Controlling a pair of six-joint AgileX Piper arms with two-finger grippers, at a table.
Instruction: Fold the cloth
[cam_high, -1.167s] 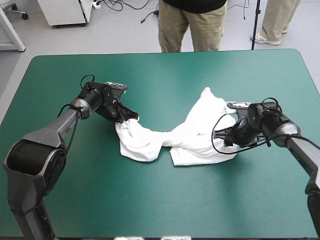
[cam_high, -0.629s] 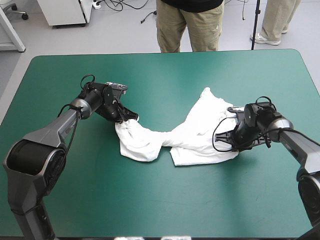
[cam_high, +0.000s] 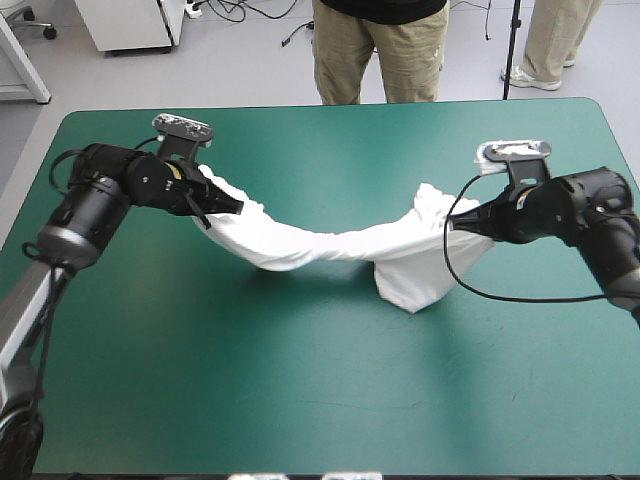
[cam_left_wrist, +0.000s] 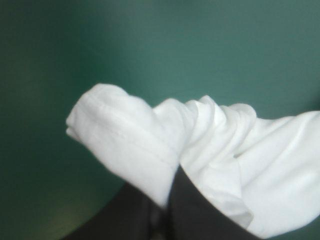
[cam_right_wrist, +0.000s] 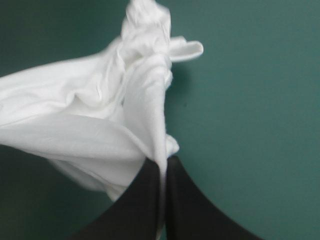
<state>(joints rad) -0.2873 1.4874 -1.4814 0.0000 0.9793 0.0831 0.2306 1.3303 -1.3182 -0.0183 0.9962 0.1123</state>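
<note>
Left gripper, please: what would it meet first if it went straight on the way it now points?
The T-shirt it is shut on, bunched right ahead of the left gripper; past that, the wrist view shows only the cover, though depth is unclear.

the high view looks forward and down from above and behind the robot, taking in nearly the whole teal-green table (cam_high: 320, 400) to its far edge. the left wrist view sits close over the left gripper (cam_left_wrist: 171, 172), looking along it down at the cover; the right wrist view likewise over the right gripper (cam_right_wrist: 163, 162). all three share the t-shirt (cam_high: 320, 250), each wrist view only its own end.
</note>
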